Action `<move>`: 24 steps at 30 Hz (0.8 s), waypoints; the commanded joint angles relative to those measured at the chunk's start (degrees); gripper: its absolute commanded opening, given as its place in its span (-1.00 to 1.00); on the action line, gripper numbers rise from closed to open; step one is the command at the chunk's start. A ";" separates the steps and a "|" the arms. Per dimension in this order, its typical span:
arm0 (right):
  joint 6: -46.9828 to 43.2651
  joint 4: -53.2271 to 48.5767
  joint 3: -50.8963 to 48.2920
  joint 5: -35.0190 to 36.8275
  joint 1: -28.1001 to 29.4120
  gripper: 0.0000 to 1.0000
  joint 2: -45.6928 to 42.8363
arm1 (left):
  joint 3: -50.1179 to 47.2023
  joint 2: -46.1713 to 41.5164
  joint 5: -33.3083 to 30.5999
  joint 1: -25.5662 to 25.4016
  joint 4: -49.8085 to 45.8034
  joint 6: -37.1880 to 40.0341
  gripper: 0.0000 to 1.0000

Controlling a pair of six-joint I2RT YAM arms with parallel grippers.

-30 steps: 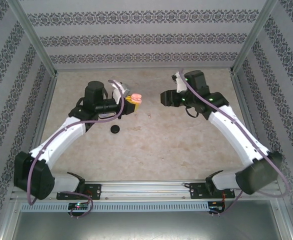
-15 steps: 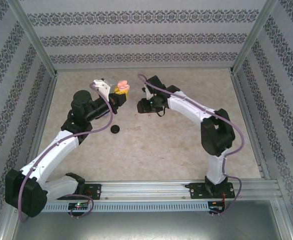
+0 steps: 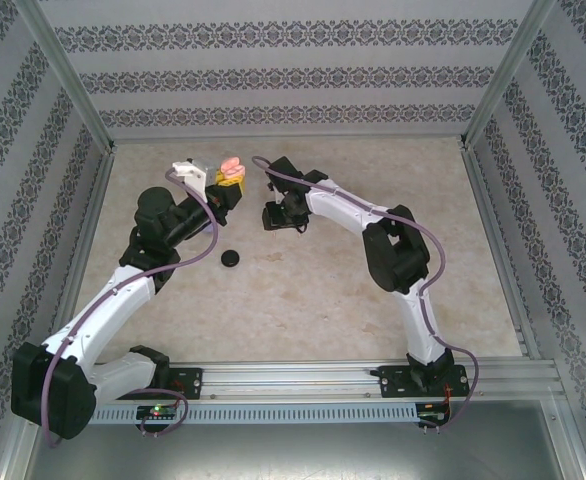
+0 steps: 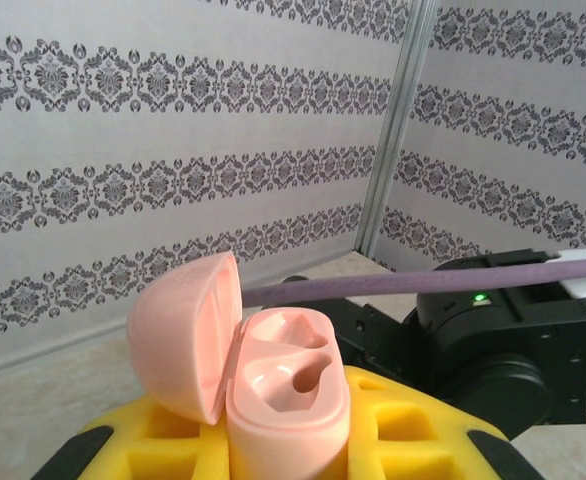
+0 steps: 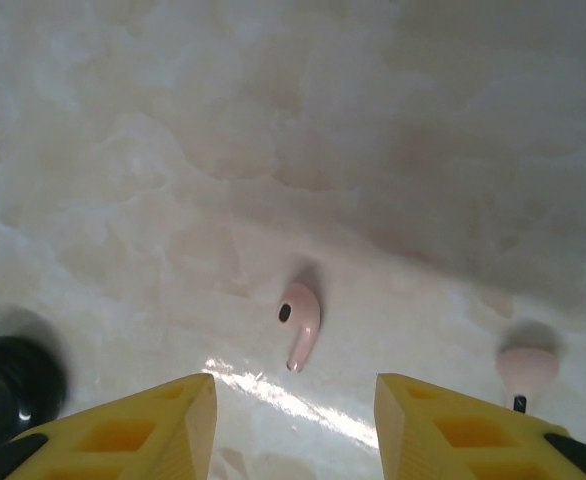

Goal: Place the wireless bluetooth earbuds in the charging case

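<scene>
Left wrist view: lower body of pink case (image 4: 288, 400) hidden between left gripper's pads (image 4: 423, 425), these cropped by the bottom edge; right arm (image 4: 503, 345) cut by the right edge, its near end behind the case. Right wrist view: far earbud (image 5: 526, 364) soft-focused, lower end behind one of right gripper's pads (image 5: 463, 425); black case (image 5: 8, 385) cropped by the left edge, lower part behind the other pad; both pads cut by the bottom edge. Top view: right gripper (image 3: 271, 215) a dark block, jaw gap too small to read; pink case a small blob, wells not resolvable.
</scene>
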 commanded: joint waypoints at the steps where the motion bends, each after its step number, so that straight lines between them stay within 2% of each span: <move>1: 1.18 -1.76 3.14 -0.23 0.74 -0.09 2.40 | -0.83 -0.40 0.36 1.09 4.49 -1.52 -1.00; 14: 1.47 -2.53 7.02 -1.61 1.33 -0.16 7.70 | -2.47 0.12 1.39 3.32 6.71 -3.14 -1.00; 24: 1.64 -4.17 8.71 3.28 2.21 -0.24 9.82 | -3.16 0.33 1.85 4.00 7.76 -3.98 -1.00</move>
